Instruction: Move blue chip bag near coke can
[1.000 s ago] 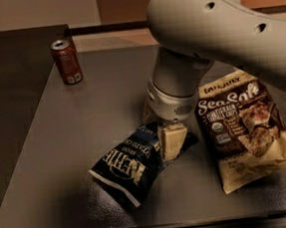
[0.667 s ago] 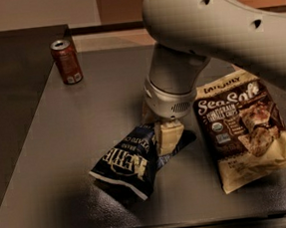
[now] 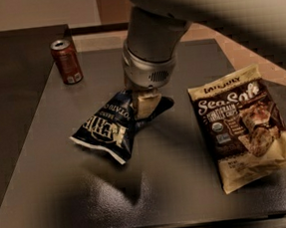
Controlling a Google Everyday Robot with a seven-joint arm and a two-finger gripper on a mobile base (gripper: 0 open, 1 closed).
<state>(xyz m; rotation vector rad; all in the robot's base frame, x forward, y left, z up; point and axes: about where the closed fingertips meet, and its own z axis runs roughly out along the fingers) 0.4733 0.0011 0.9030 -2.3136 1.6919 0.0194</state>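
The blue chip bag point(image 3: 109, 126), dark navy with white "Kettle" lettering, hangs tilted above the dark table, its shadow on the surface below. My gripper point(image 3: 145, 106) is shut on the bag's upper right end, under the grey wrist in the middle of the view. The coke can point(image 3: 67, 61), red-brown with a silver top, stands upright at the table's far left, apart from the bag and to its upper left.
A larger cream-and-brown "Sea Salt" bag point(image 3: 244, 124) lies flat on the right side of the table point(image 3: 190, 192). My big grey arm fills the top of the view. A tan floor shows beyond the table's right edge.
The gripper has lifted the blue chip bag off the table and carried it up and toward the far left, closer to the coke can.
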